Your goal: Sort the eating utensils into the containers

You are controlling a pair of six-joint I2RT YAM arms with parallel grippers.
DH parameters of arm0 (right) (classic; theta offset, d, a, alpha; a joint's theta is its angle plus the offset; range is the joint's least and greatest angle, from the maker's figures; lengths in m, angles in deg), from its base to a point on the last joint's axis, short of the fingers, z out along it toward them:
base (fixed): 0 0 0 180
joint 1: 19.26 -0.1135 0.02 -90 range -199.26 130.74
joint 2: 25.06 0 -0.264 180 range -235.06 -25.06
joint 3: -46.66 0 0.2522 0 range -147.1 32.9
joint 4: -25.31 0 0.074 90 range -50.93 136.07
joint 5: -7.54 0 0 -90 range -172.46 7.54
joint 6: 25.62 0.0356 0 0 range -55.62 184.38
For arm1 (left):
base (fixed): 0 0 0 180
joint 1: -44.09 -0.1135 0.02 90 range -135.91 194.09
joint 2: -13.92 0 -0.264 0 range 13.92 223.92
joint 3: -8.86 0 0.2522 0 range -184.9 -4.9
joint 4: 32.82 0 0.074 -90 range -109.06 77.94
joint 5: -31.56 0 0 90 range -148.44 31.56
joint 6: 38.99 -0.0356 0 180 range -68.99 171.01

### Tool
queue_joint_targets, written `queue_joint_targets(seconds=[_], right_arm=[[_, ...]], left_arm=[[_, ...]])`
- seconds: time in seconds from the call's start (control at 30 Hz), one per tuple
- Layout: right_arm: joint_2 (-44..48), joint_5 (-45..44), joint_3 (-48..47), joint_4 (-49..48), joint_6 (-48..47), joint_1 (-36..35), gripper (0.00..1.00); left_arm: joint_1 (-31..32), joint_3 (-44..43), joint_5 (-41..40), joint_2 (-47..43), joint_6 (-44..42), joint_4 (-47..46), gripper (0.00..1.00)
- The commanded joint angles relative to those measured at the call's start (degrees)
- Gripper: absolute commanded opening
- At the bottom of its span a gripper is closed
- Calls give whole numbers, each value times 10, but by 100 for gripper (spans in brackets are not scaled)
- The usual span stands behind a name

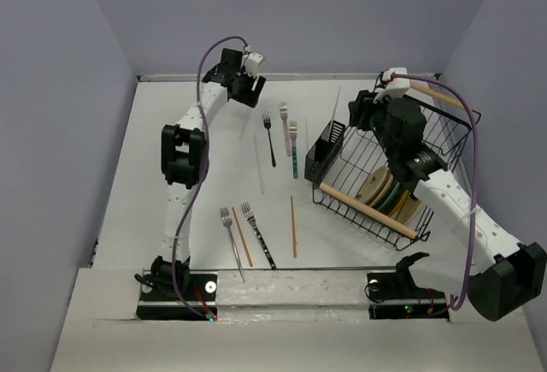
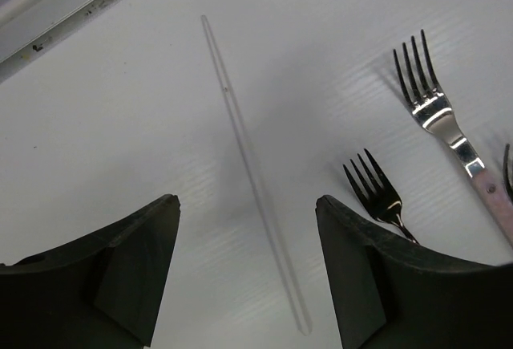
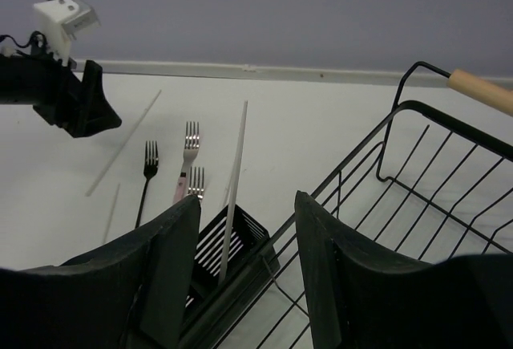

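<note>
Nearest the arm bases, a silver fork [image 1: 227, 227], a fork with a dark patterned handle [image 1: 259, 239] and the brown wooden chopsticks [image 1: 293, 227] lie on the white desk [image 1: 171, 218]. I'd leave them for later.

Further out on your right, the right end effector [image 3: 244, 204] is released. Its fingers stand apart, short of a white chopstick [image 3: 236, 172] that leans in the small black slotted cutlery holder [image 3: 228, 245] and touches neither. Lift straight up so you don't knock it out.

Farthest out, the left end effector [image 2: 247, 204] is released too, poised over a thin pale chopstick [image 2: 248, 164] lying flat on the desk. This pick looks like the step in hand:
- The stick runs slightly aslant through the gap, so turn the wrist until the fingers close square across it.
- Lower until the tips nearly meet the desk, then grip near the stick's middle so it doesn't pivot.
- Mind the black-handled fork [image 2: 377, 192], whose tines lie just beside one finger. The pink-handled fork [image 2: 449, 128] lies further off.

The left wrist view shows that pale chopstick plainly, while from above it is barely visible. The right wrist view and the top view show the white chopstick free of both fingers. Only the top view shows the near utensils and the round plates in the black wire rack with wooden handles [image 1: 367, 208].
</note>
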Motion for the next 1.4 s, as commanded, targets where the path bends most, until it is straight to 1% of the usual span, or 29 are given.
queue_joint_targets(seconds=[0.0, 0.03, 0.07, 0.1, 0.17, 0.23, 0.3, 0.4, 0.5, 0.67, 0.77, 0.8, 0.83, 0.97, 1.0, 1.03, 1.07, 1.1, 1.27, 1.37], right_arm=[[29, 18, 13, 1, -13, 3, 56], [32, 17, 15, 12, -14, 3, 56], [36, 14, 20, 21, -16, 3, 56], [38, 13, 22, 22, -17, 3, 56], [45, 11, 28, 24, -18, 3, 56], [47, 11, 31, 26, -18, 3, 56], [53, 12, 32, 29, -19, 3, 56], [58, 11, 37, 32, -19, 3, 56], [63, 9, 41, 33, -19, 3, 56], [73, 4, 45, 35, -19, 3, 56], [79, 2, 45, 35, -21, 3, 57], [81, 1, 45, 35, -22, 3, 57], [82, 0, 45, 36, -22, 3, 57], [86, -2, 43, 36, -22, 3, 57], [88, -2, 44, 37, -23, 3, 57], [87, -2, 44, 37, -23, 3, 57], [87, -3, 43, 39, -22, 3, 57], [89, -2, 43, 40, -22, 3, 57], [97, 3, 41, 44, -18, 3, 57], [103, 9, 37, 51, -15, 3, 57]], left_arm=[[6, -189, -26, 79, 14, 126, 79], [7, -225, -39, 124, 16, 163, 79], [7, -295, -43, 145, 18, 180, 78], [8, -331, -47, 189, 20, 217, 77], [12, -416, -58, 224, 19, 245, 77], [14, -412, -78, 235, 15, 247, 76], [13, -395, -80, 235, 17, 249, 73], [14, -375, -44, 233, 21, 261, 69], [14, -352, -34, 230, 25, 265, 65], [14, -336, -48, 237, 25, 266, 56], [14, -327, -54, 239, 27, 265, 56], [14, -326, -57, 239, 28, 264, 54], [14, -326, -58, 241, 28, 264, 51], [13, -323, -45, 245, 30, 266, 30], [13, -323, -42, 245, 31, 265, 19], [12, -323, -38, 244, 33, 265, 13], [11, -323, -37, 243, 36, 263, 2], [8, -323, -35, 238, 39, 260, 0], [-7, -320, -35, 226, 50, 257, 0], [-19, -323, 5, 211, 50, 262, 0]])
